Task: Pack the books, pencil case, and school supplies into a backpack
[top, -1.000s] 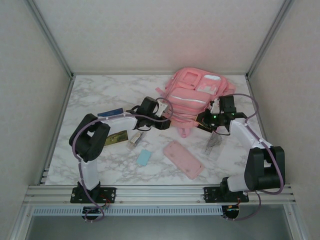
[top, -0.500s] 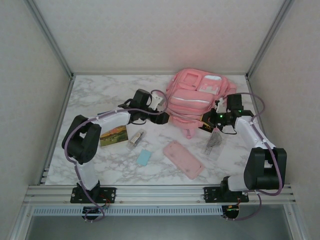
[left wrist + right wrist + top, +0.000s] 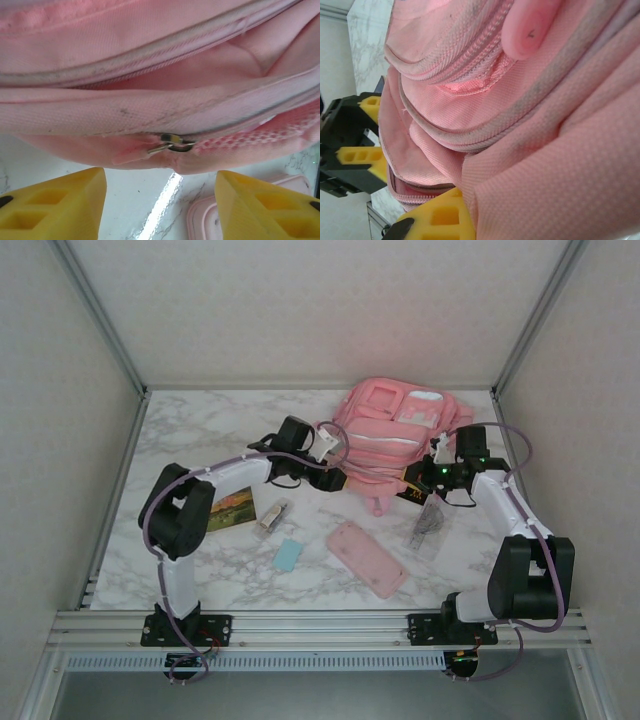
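The pink backpack (image 3: 392, 430) lies at the back of the table. My left gripper (image 3: 328, 452) is at its left side, open, with nothing between its yellow fingers (image 3: 60, 200). In the left wrist view the backpack's zipper pull (image 3: 171, 144) hangs just beyond the left gripper (image 3: 161, 174). My right gripper (image 3: 428, 478) is shut on a fold of backpack fabric (image 3: 530, 165) at the bag's right lower edge. The pencil case (image 3: 366, 558) lies in front. A landscape-cover book (image 3: 232, 508), a light-blue block (image 3: 288, 555), a silvery stubby item (image 3: 272, 515) and a transparent strip (image 3: 428, 524) lie loose.
A black item with yellow marks (image 3: 409, 496) pokes out by the backpack's lower right edge. Metal frame posts stand at both back corners. A rail (image 3: 320, 622) runs along the near edge. Open marble lies at the far left.
The left gripper opened, swung back-left away from the backpack, then returned toward its left side. The right gripper shifted slightly right and stays shut on the fabric.
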